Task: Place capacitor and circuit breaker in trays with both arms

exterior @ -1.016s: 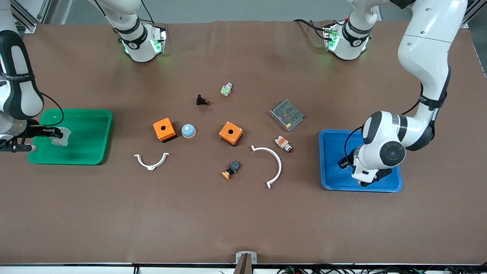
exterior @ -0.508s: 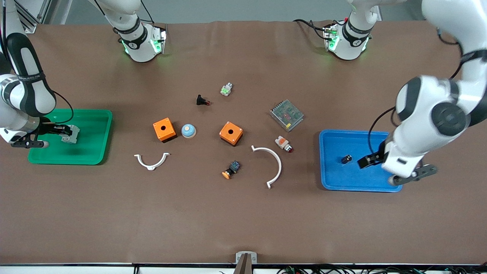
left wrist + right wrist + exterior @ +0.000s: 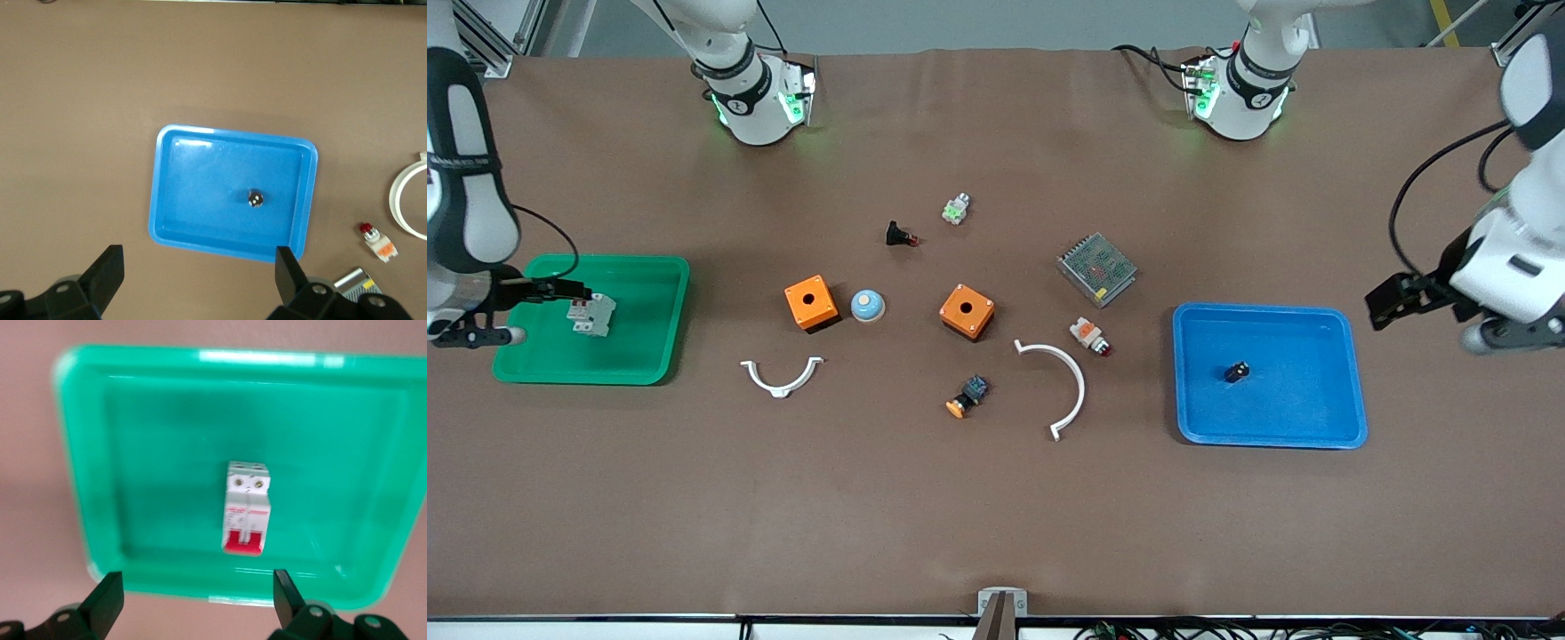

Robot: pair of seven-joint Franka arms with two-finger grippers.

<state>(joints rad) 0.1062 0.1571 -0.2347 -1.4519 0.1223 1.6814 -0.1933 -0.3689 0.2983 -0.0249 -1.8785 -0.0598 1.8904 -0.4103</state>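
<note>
The capacitor (image 3: 1236,372), a tiny black cylinder, lies alone in the blue tray (image 3: 1298,400). My left gripper (image 3: 1393,300) is open and empty, up in the air just off the tray's edge toward the left arm's end of the table. The left wrist view looks down on the blue tray (image 3: 200,193) and the capacitor (image 3: 255,198); the left gripper (image 3: 199,270) is open. The circuit breaker (image 3: 592,315) lies flat in the green tray (image 3: 649,347). My right gripper (image 3: 559,289) is open and empty over that tray's edge. The right wrist view shows the breaker (image 3: 247,508) in the tray (image 3: 133,453), clear of the open right gripper (image 3: 197,593).
Between the trays lie two orange boxes (image 3: 811,303) (image 3: 967,311), a blue dome button (image 3: 867,305), two white curved brackets (image 3: 781,377) (image 3: 1067,384), a metal power supply (image 3: 1096,268), a white-and-orange part (image 3: 1089,335), a black flared part (image 3: 900,236) and other small parts.
The left gripper let go of the capacitor and pulled up and away from the blue tray. The right gripper released the circuit breaker, which now lies in the green tray, and rose.
</note>
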